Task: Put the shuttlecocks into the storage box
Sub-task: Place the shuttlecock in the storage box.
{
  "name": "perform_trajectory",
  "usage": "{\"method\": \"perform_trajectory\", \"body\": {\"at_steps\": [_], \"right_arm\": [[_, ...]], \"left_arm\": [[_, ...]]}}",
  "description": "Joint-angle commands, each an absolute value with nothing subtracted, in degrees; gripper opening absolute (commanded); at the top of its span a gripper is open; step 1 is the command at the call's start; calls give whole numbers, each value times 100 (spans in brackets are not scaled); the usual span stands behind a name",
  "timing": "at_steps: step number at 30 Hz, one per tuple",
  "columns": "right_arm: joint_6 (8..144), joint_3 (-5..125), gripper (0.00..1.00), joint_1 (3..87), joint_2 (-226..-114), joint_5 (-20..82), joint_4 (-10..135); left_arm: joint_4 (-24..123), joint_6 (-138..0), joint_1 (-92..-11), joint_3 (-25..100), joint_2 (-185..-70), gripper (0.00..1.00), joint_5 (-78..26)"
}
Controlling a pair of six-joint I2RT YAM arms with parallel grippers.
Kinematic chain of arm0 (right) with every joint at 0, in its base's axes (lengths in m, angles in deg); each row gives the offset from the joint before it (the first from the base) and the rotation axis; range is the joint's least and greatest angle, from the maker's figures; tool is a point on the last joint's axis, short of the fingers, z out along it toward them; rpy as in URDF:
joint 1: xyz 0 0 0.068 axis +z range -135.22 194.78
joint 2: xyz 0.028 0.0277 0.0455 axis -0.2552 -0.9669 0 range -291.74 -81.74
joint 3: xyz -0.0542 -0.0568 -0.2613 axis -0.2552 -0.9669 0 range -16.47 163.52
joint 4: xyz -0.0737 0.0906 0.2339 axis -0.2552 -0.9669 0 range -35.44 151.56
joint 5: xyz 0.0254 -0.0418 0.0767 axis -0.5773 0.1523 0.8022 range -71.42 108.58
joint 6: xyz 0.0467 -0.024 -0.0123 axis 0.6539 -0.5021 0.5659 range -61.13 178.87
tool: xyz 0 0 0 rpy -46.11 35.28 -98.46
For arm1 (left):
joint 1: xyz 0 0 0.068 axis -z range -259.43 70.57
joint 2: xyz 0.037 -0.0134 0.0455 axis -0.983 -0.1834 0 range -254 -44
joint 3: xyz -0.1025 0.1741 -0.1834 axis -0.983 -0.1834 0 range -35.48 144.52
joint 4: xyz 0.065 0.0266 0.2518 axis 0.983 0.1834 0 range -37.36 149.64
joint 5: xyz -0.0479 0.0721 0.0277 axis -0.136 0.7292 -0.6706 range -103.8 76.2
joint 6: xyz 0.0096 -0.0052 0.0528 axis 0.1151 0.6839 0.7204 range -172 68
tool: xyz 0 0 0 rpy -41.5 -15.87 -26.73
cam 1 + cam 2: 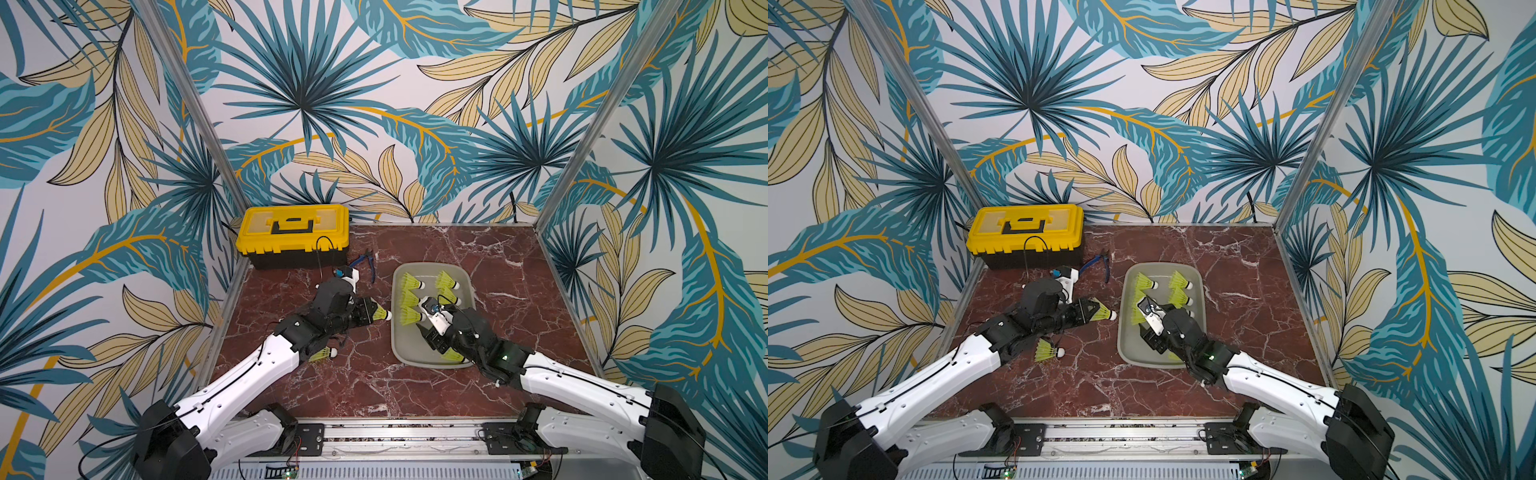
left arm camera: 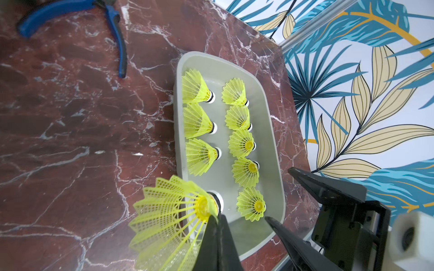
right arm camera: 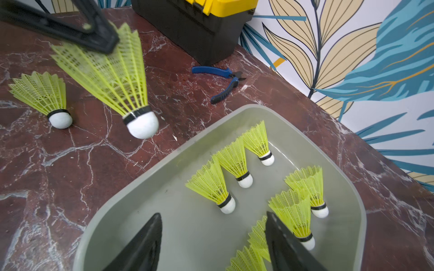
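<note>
The grey storage box (image 1: 398,332) (image 1: 1126,336) (image 2: 270,131) (image 3: 164,211) lies right of centre with several yellow-green shuttlecocks (image 1: 411,283) (image 2: 197,122) (image 3: 234,162) in two rows. My left gripper (image 1: 368,311) (image 1: 1090,311) (image 2: 215,219) is shut on the skirt of one shuttlecock (image 1: 380,312) (image 1: 1105,312) (image 2: 169,215) (image 3: 112,77), held just left of the box with its white tip toward it. Another shuttlecock (image 1: 324,354) (image 1: 1047,350) (image 3: 42,93) lies on the table beside my left forearm. My right gripper (image 1: 426,332) (image 1: 1144,332) (image 3: 212,225) hangs open over the box's near half, holding nothing.
A yellow-lidded black toolbox (image 1: 293,232) (image 3: 199,30) stands at the back left. Blue pliers (image 1: 368,262) (image 2: 117,42) (image 3: 225,77) lie between it and the box. Patterned walls with aluminium posts close in the marble table on three sides.
</note>
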State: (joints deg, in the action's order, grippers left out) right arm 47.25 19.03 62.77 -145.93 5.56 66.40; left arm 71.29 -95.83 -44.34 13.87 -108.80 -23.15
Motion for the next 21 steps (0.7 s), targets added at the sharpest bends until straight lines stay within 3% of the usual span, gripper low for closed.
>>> {"method": "perform_trajectory", "body": {"at_steps": [1, 21], "right_arm": [[4567, 2090, 70, 6269, -14823, 934, 6951], [4309, 2516, 67, 6268, -15561, 1294, 7035]], "left_arm": [[7036, -9235, -4480, 1848, -11075, 0, -2684], [6911, -9124, -4549, 2376, -11726, 0, -3652]]}}
